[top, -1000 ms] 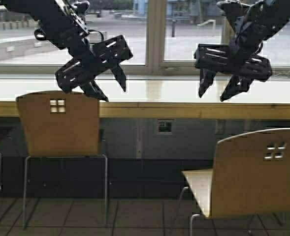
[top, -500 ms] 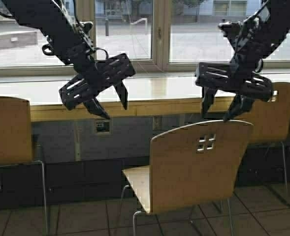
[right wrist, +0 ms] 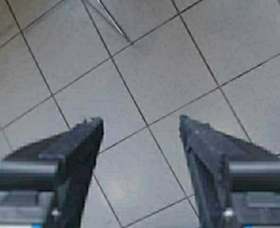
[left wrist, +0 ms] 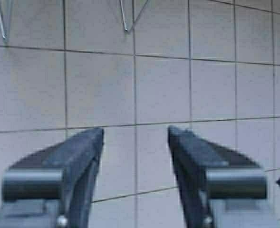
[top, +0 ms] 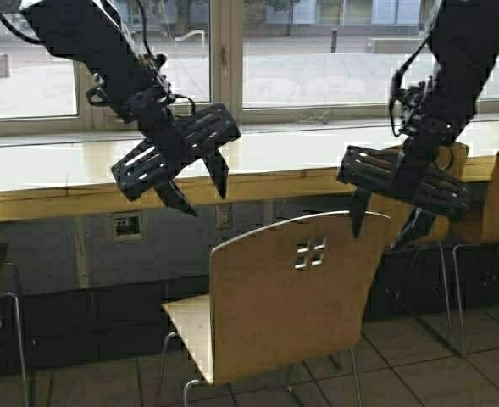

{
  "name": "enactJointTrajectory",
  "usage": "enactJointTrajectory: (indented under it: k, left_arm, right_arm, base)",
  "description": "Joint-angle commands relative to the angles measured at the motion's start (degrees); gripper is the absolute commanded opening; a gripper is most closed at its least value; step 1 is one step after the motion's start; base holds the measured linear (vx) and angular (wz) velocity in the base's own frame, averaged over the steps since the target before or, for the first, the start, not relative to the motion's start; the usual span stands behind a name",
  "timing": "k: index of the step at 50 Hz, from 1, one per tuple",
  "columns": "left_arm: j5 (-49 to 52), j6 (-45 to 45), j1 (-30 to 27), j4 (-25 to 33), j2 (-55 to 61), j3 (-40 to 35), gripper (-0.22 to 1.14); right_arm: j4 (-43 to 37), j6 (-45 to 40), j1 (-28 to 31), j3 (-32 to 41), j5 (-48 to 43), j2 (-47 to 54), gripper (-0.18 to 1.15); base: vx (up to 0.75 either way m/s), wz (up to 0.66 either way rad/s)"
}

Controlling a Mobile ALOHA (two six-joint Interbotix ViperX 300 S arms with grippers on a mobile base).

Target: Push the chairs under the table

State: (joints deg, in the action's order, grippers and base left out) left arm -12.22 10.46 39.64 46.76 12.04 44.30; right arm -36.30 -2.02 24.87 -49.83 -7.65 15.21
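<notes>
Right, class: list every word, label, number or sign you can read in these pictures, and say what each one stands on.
No readable text in any view.
Wall plate under the table: any marking too small to read.
Second plate beside it: also unreadable.
Chair backrest: four square cutouts only, no lettering.
Both wrist views: floor tiles only, no print.
</notes>
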Motion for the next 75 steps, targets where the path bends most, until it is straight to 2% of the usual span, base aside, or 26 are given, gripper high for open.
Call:
enactJointTrajectory:
  k: [1, 10, 22, 28, 37, 47, 56, 68, 75]
  left_arm:
    - [0.09, 5.89, 0.35, 1.05, 0.79, -1.32, 0.8]
    - [0.18, 20.74, 1.14, 3.96, 4.13, -3.08, 0.81]
    - [-0.88, 33.93, 4.04, 4.92, 9.49, -8.09, 0.81]
    - [-1.23, 38.32, 6.94, 8.61, 12.74, -10.02, 0.81]
    - [-3.08, 39.73, 7.38, 12.66, 16.26, -12.3, 0.82]
    - [-3.78, 39.55, 6.68, 12.74, 16.96, -12.74, 0.84]
    - [-3.78, 40.43, 6.33, 13.8, 17.58, -12.83, 0.86]
    - [-3.34, 43.15, 8.09, 24.43, 22.59, -14.06, 0.86]
    - [-4.92, 43.07, 8.09, 25.49, 22.85, -15.73, 0.86]
  right_arm:
    - [-6.86, -0.18, 0.09, 1.23, -3.52, 0.44, 0.87]
    - [-20.57, -1.05, -0.53, 2.72, -4.83, 1.93, 0.87]
    - [-26.19, -1.58, -1.67, 8.0, -0.97, 4.13, 0.87]
    - [-27.86, -1.58, -2.72, 8.0, 3.08, 4.57, 0.87]
    - [-27.51, -1.23, -5.19, 8.35, 6.77, 5.36, 0.87]
    - [-26.02, -1.14, -7.21, 11.95, 13.54, 5.71, 0.88]
    - [-26.89, -1.58, -7.21, 13.45, 13.1, 4.83, 0.88]
    - [-29.88, -1.49, -9.58, 13.27, 13.18, 6.68, 0.88]
    - [-29.71, -1.41, -10.11, 13.01, 13.1, 7.56, 0.88]
  base:
    - [0.17, -0.06]
    - [0.19, -0.04]
    - [0.22, -0.03]
    - [0.21, -0.03]
    - [0.18, -0.02]
    - [0.14, -0.03]
    - [0.14, -0.04]
    - [0.12, -0.01]
    - [0.1, 0.06]
